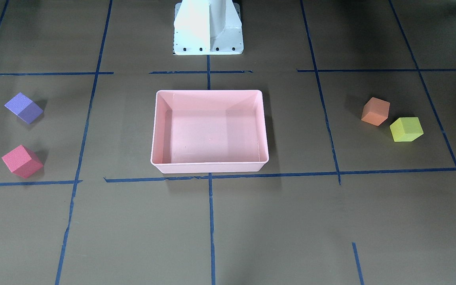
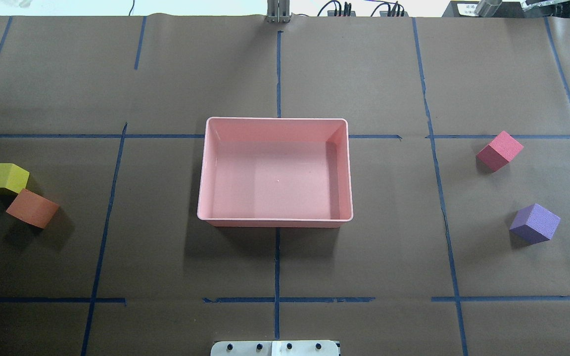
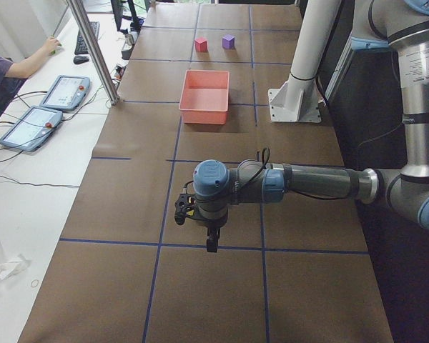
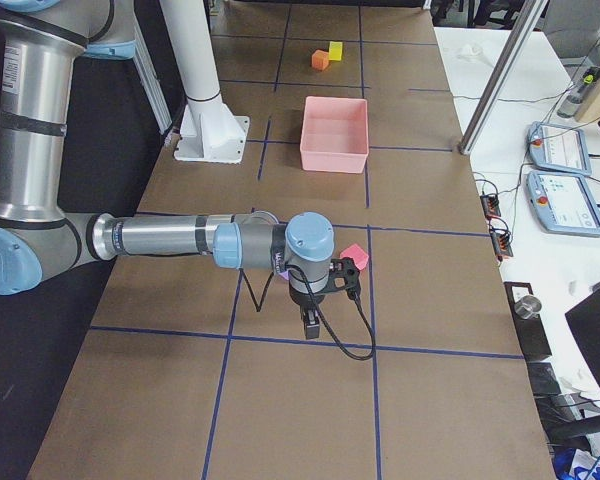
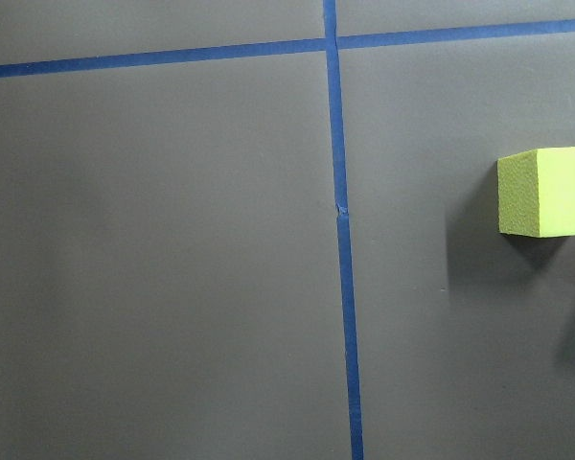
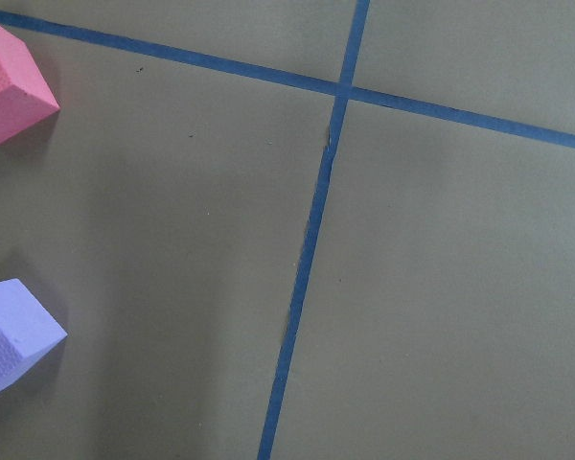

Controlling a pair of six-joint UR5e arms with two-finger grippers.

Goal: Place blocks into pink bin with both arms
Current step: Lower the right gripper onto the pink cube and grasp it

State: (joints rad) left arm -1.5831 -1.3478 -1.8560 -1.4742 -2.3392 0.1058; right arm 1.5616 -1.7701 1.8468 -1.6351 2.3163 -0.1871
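The pink bin (image 2: 275, 129) is seen at the middle of the desk (image 2: 364, 257), which is covered in brown paper and divided by blue tape lines (image 2: 277, 74); its long sides are set across the overhead view, and the white pedestal (image 1: 208, 27) is found at 6 o'clock of it in that view. All four cubes are seen on the desk outside the bin. Read from the bin in the overhead view, the red cube (image 2: 499, 150) is placed at about 3 o'clock and the purple cube (image 2: 535, 223) between 3 and 4 o'clock, both well apart from the bin and from each other. The yellow-green cube (image 2: 4, 177) is placed at 9 o'clock and the orange cube (image 2: 32, 208) just beside it, slightly toward 8 o'clock; whether their corners touch cannot be told. The left arm (image 3: 314, 184) is stretched level above the desk's left end, with the left end effector (image 3: 211, 243) pointed downward. The right arm (image 4: 170, 238) is posed likewise over the right end, with the right end effector (image 4: 311, 325) pointed downward. Both end effectors are shown in the side views only, so whether their fingers are parted or together cannot be told. Nothing is seen held by either.
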